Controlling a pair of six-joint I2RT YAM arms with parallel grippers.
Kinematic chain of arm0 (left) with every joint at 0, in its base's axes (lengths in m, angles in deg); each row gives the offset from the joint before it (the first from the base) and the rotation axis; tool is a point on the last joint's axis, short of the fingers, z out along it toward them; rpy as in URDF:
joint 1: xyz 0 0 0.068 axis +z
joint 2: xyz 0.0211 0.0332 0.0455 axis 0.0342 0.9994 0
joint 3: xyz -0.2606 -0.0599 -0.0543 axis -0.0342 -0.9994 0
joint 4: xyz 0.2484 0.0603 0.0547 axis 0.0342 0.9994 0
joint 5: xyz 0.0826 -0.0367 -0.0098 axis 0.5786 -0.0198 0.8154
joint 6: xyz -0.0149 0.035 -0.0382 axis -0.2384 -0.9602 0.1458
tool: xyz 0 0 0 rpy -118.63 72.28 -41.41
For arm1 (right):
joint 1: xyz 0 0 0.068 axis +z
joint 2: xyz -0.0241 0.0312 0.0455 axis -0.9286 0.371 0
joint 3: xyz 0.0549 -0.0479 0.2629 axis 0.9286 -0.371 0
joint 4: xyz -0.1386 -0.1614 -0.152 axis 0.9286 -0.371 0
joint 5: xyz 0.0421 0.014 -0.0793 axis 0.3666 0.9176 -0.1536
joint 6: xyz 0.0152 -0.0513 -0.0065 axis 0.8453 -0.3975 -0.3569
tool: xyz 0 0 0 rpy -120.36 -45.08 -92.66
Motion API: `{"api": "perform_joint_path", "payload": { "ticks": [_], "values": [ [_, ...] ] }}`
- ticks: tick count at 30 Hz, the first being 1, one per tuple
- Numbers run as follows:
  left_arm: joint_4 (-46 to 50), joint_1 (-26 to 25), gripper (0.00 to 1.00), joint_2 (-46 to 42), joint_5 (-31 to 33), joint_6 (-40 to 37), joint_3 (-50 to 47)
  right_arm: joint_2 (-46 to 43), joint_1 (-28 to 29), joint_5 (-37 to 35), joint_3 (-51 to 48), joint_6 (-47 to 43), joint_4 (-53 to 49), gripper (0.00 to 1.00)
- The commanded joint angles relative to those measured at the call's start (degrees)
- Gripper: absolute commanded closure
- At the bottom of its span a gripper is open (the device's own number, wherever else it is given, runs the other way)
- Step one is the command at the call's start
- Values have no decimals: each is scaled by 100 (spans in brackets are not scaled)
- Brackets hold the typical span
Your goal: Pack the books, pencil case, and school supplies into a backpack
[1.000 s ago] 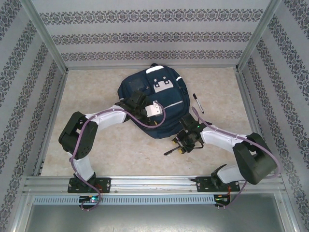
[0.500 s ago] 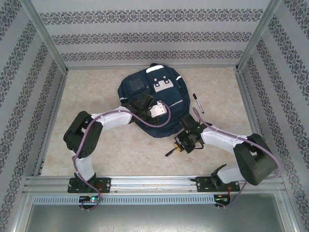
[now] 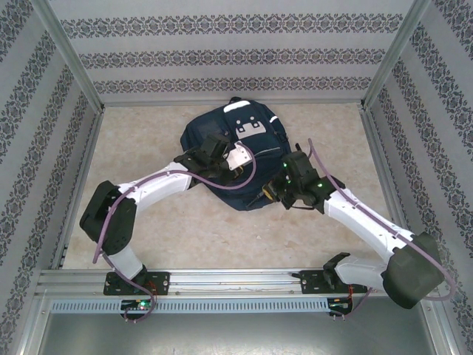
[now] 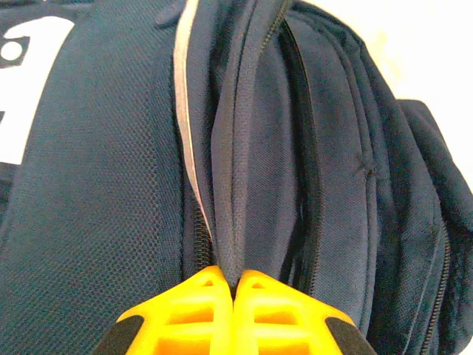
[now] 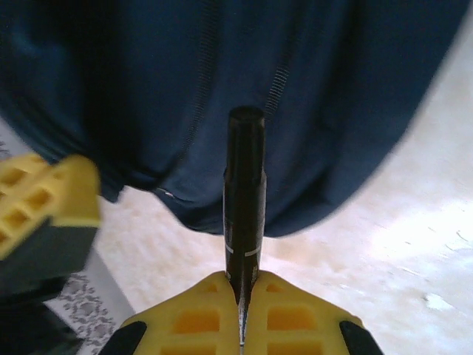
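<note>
**Student:** Which element of the figure is the largest?

**Tutor:** The table [image 3: 148, 140], pale and marbled, enclosed by patterned wall panels [image 3: 222, 55]. On the far middle of it lies the backpack [image 3: 262, 174]. It is navy and rests front face up, with white patches showing and its top toward the back wall.

**Student:** And how are the arms placed?

**Tutor:** The left arm [image 3: 159, 185] reaches from the near left onto the left half of the backpack. The right arm [image 3: 362, 214] reaches from the near right to the backpack's near right edge.

**Student:** What state is each end effector in?

**Tutor:** The left gripper [image 4: 233, 277] has its yellow fingers pressed together on a raised fold of the backpack's fabric. That fold runs between a thin white trim stripe [image 4: 182, 111] and a dark zipper line. The right gripper [image 5: 242, 285] is also closed, clamped on the black pen [image 5: 244, 185].

**Student:** Where does the pen sit, then?

**Tutor:** It is the smallest item. It sticks straight out from between the right fingers, over the near part of the backpack, with its free end above the fabric by the near edge. In the right wrist view that end overlaps the navy fabric, but whether it touches the fabric cannot be told.
</note>
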Motion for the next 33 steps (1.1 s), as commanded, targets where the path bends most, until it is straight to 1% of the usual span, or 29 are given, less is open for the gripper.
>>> {"api": "perform_joint_path", "payload": {
  "ticks": [1, 4, 8, 11, 12, 13, 14, 15, 16, 18, 20, 23, 26, 27, 28, 30, 33],
  "values": [
    [-266, -6, 100, -184, -136, 326, 197, 380, -271, 154, 256, -302, 187, 98],
    [-325, -5, 100, -268, -143, 577, 294, 845, -315, 383, 494, -221, 758, 98],
    [-411, 3, 100, -437, -89, 929, 395, 1442, -380, 271, 721, -52, 1289, 96],
    [-700, 8, 100, -589, -323, 1366, 330, 1874, -526, 259, 709, 308, 2202, 96],
    [-910, 13, 100, -650, -421, 1498, 248, 2024, -572, 281, 732, 309, 2576, 94],
    [-1062, 13, 100, -689, -437, 1648, 187, 2141, -595, 246, 812, 268, 2801, 89],
    [-1128, 13, 100, -709, -436, 1761, 172, 2210, -605, 179, 897, 207, 2849, 79],
    [-1153, 20, 100, -721, -424, 1830, 168, 2252, -610, 104, 1015, 188, 2682, 64],
    [-1179, 29, 100, -715, -420, 1850, 163, 2240, -620, 9, 1064, 192, 2596, 58],
    [-1229, 48, 100, -730, -372, 1843, 140, 2133, -646, -142, 1034, 182, 2485, 54],
    [-1239, 65, 100, -745, -297, 1835, 145, 1992, -699, -222, 992, 95, 2239, 53],
    [-1335, 92, 100, -798, -147, 1874, 113, 1759, -898, -105, 967, -139, 1637, 53],
    [-1516, 139, 100, -831, -69, 1936, -21, 1467, -1211, 211, 888, -508, 1166, 53],
    [-1557, 161, 100, -846, -52, 1997, -65, 1352, -1352, 273, 899, -721, 863, 53],
    [-1608, 186, 100, -868, -55, 2073, -116, 1234, -1483, 207, 959, -935, 429, 53],
    [-1684, 237, 100, -903, -155, 2173, -222, 1035, -1711, -1, 1034, -1515, -96, 53],
    [-1718, 281, 100, -922, -314, 2293, -344, 970, -2159, -261, 1058, -2372, -534, 53]
  ]
}}
